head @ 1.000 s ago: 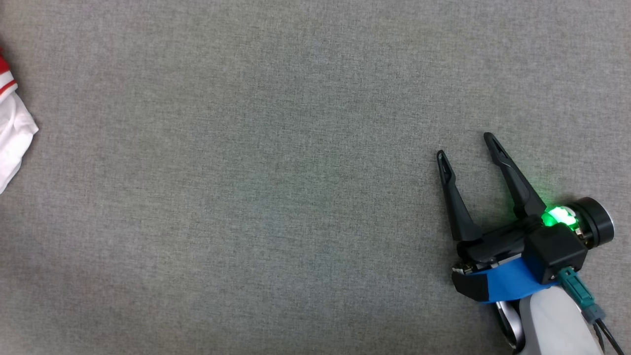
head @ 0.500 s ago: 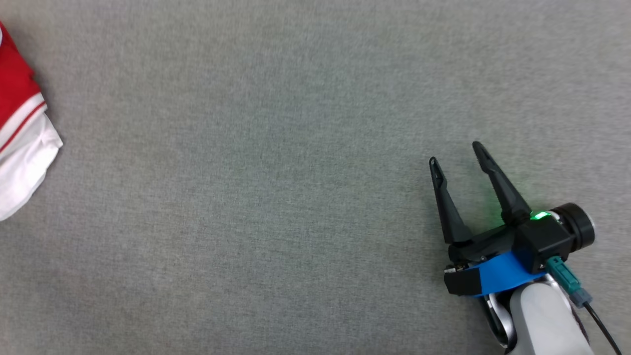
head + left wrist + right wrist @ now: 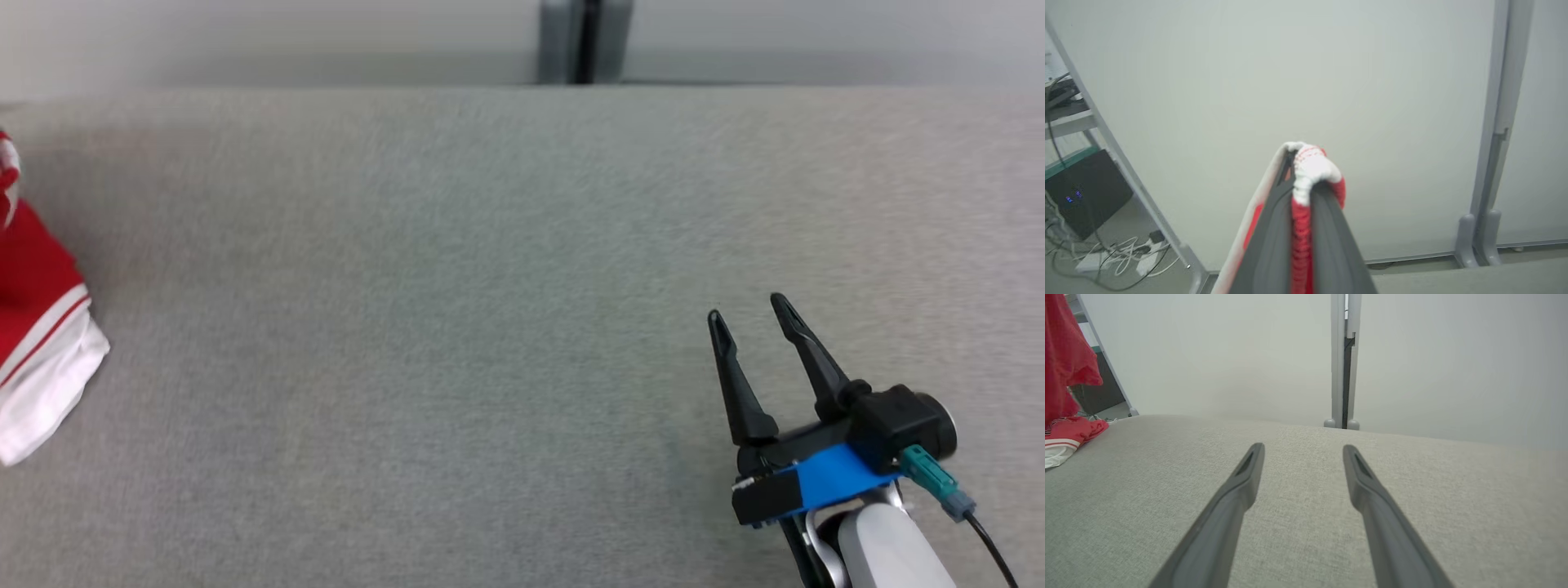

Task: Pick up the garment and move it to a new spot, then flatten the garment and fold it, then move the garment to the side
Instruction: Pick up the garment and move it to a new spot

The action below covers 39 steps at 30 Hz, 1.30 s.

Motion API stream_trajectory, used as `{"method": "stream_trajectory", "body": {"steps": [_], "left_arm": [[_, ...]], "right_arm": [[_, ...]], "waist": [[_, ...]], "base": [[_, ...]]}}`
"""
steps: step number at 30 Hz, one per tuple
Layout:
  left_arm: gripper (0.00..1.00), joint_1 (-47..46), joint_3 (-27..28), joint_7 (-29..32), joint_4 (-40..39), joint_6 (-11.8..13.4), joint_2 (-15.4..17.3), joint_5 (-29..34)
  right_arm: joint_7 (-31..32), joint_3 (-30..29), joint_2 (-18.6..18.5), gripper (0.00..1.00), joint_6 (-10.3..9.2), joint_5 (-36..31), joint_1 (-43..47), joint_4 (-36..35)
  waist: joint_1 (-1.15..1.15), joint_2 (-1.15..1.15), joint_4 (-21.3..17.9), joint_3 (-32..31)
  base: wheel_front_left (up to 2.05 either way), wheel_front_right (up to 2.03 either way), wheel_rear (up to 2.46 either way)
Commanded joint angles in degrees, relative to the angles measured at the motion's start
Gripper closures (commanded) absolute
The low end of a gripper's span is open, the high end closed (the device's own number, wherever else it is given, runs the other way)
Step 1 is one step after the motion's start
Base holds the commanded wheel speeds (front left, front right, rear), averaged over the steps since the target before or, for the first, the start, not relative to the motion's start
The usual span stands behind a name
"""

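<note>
A red garment (image 3: 37, 327) with a white striped hem lies on the grey table at the far left of the head view. In the left wrist view my left gripper (image 3: 1306, 167) is shut on a bunched red and white fold of another garment (image 3: 1310, 167), raised above the table. From the right wrist view the held garment (image 3: 1065, 367) hangs at the far left, its lower end over the one lying on the table. My right gripper (image 3: 747, 306) stands open low at the right, nothing between its fingers (image 3: 1241, 486).
The grey fabric table (image 3: 490, 286) spreads wide between the garment and my right gripper. Its far edge meets a pale wall with a grey post (image 3: 584, 41). A metal shelf frame, a dark box and cables (image 3: 1081, 192) stand off the table's left side.
The head camera tilted up, bringing the table's far edge and wall into view. More of the red garment on the table shows at the left, and the other garment is lifted. The right gripper stays open.
</note>
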Motion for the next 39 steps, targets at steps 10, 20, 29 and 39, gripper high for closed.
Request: {"method": "stream_trajectory", "body": {"steps": [10, 20, 29, 39], "left_arm": [[1.00, 3.6, -5.4, 13.8, -27.6, 2.3, -13.2, -6.9], [1.00, 22.3, -6.8, 11.1, -32.0, 6.4, -20.5, -14.1], [1.00, 35.3, -3.9, -5.0, -9.1, 5.5, -19.8, -14.8], [0.00, 32.0, -4.9, -15.2, 3.7, 1.2, -22.7, -14.3]], "right_arm": [[0.0, -3.7, -0.2, 0.00, -0.01, 3.6, 3.5, 1.6], [0.0, -8.6, -0.2, 0.00, -0.01, 3.9, 2.2, 0.0], [0.0, -8.8, -0.2, 0.00, -0.01, 3.4, 1.3, -0.3], [0.0, -6.9, -0.2, 0.00, -0.01, 2.2, 0.9, 0.2]], "waist": [[0.00, 0.00, -8.3, -8.8], [0.00, 0.00, -9.7, -5.3], [0.00, 0.00, -10.2, -1.9], [0.00, 0.00, -7.5, -1.7]], "base": [[0.00, 0.00, 0.00], [0.00, 0.00, 0.00], [0.00, 0.00, 0.00], [0.00, 0.00, 0.00]]}}
